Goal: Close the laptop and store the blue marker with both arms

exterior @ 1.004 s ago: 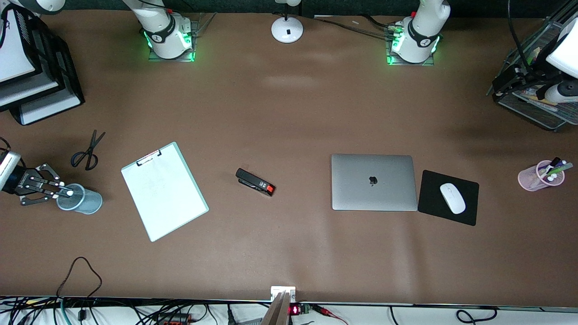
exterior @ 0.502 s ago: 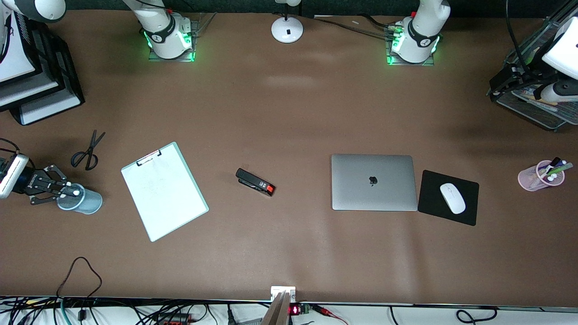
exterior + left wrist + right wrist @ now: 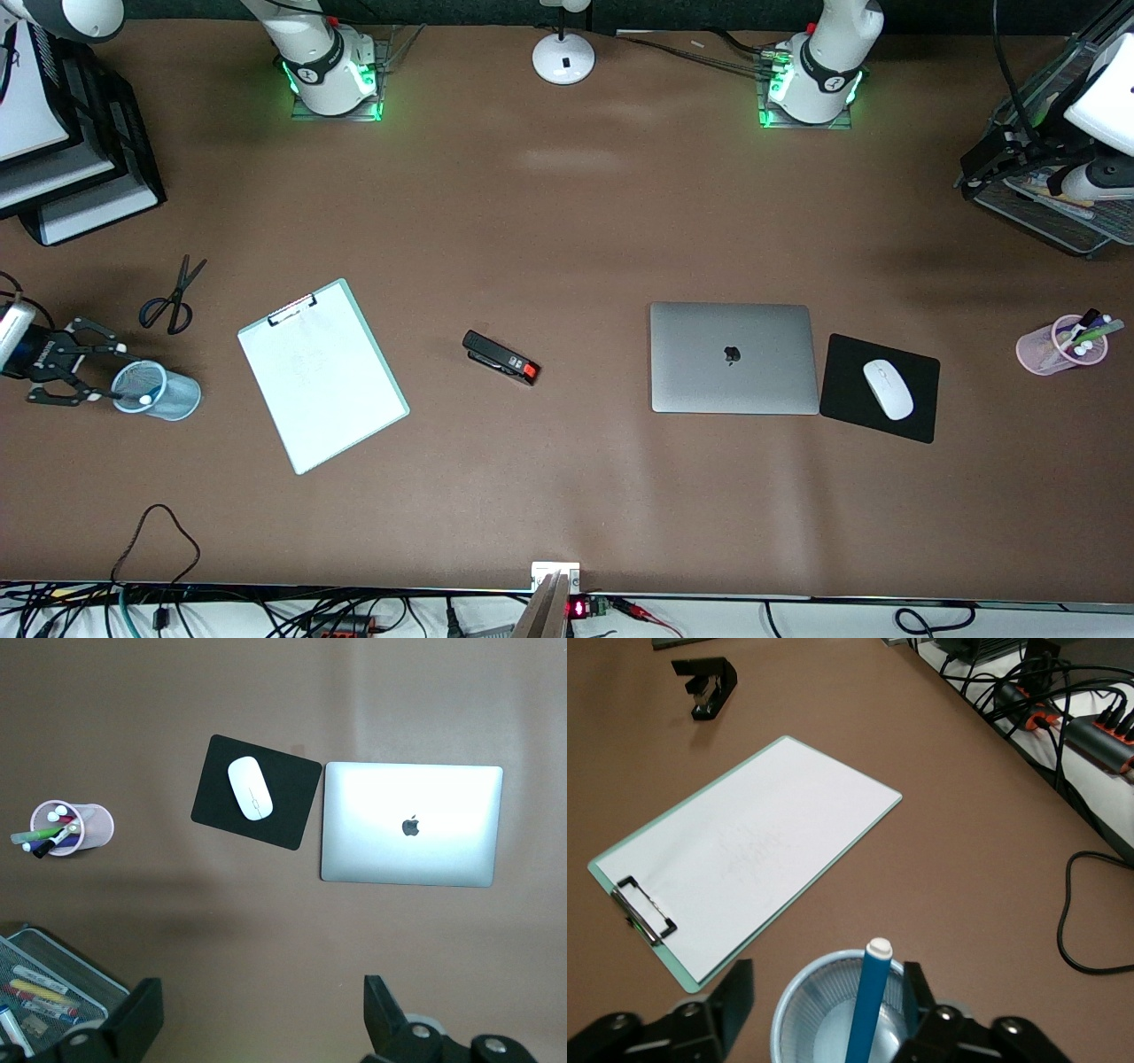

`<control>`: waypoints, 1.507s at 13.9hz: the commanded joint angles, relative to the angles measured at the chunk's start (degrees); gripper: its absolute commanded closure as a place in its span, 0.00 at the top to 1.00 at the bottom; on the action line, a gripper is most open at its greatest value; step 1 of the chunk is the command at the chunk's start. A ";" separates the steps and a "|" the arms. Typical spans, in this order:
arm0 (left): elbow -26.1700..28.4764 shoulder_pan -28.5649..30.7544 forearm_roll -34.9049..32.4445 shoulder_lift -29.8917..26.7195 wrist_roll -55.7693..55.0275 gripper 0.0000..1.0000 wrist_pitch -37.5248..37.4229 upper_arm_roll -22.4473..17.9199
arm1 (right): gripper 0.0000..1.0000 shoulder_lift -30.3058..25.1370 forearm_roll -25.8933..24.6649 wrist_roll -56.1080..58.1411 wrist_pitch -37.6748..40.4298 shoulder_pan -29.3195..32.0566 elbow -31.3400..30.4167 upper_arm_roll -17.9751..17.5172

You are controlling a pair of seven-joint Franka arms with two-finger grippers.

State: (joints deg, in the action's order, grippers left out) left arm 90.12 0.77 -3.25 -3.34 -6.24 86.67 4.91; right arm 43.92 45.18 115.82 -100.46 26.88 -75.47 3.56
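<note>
The laptop (image 3: pixel 731 357) lies shut on the table, apple logo up; it also shows in the left wrist view (image 3: pixel 407 824). The blue marker (image 3: pixel 864 1010) stands tilted in a pale-blue mesh cup (image 3: pixel 811 1019), pale end up; in the front view its pale end (image 3: pixel 144 400) shows at the cup (image 3: pixel 164 392) rim. My right gripper (image 3: pixel 824 1001) is open, its fingers on either side of the cup and apart from the marker; it sits at the right arm's end of the table (image 3: pixel 106 372). My left gripper (image 3: pixel 263 1019) is open and empty, up over bare table by a mesh tray (image 3: pixel 988 159).
A clipboard (image 3: pixel 321 375) and a stapler (image 3: pixel 501 357) lie between the cup and the laptop, and scissors lie near the cup. A black mouse pad (image 3: pixel 921 408) with a white mouse (image 3: pixel 888 388) lies beside the laptop. A pink pen cup (image 3: pixel 1059 347) and a mesh tray (image 3: pixel 84 992) are at the left arm's end.
My right gripper has opened and let go of the blue marker, which now leans in the cup. The gripper has drawn back slightly. The left arm has barely moved.
</note>
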 commanded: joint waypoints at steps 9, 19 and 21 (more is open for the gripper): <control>-0.47 -0.25 1.58 -0.18 1.40 1.00 0.69 -0.86 | 1.00 -12.71 -18.01 -39.94 18.80 -7.35 11.38 -0.57; -0.47 -0.25 1.58 0.00 1.40 1.00 0.78 -0.78 | 1.00 -20.98 -31.12 -92.81 27.06 -23.01 12.45 -0.74; -0.39 -0.25 1.58 0.00 1.49 1.00 0.78 -0.78 | 1.00 -21.32 -32.95 -104.26 29.96 -23.54 12.45 -0.57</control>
State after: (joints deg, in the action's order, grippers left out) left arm 90.10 0.77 -3.25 -3.33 -6.23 87.30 4.64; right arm 23.01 14.30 20.34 -73.01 3.33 -62.99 2.68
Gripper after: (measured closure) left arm 0.000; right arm 0.000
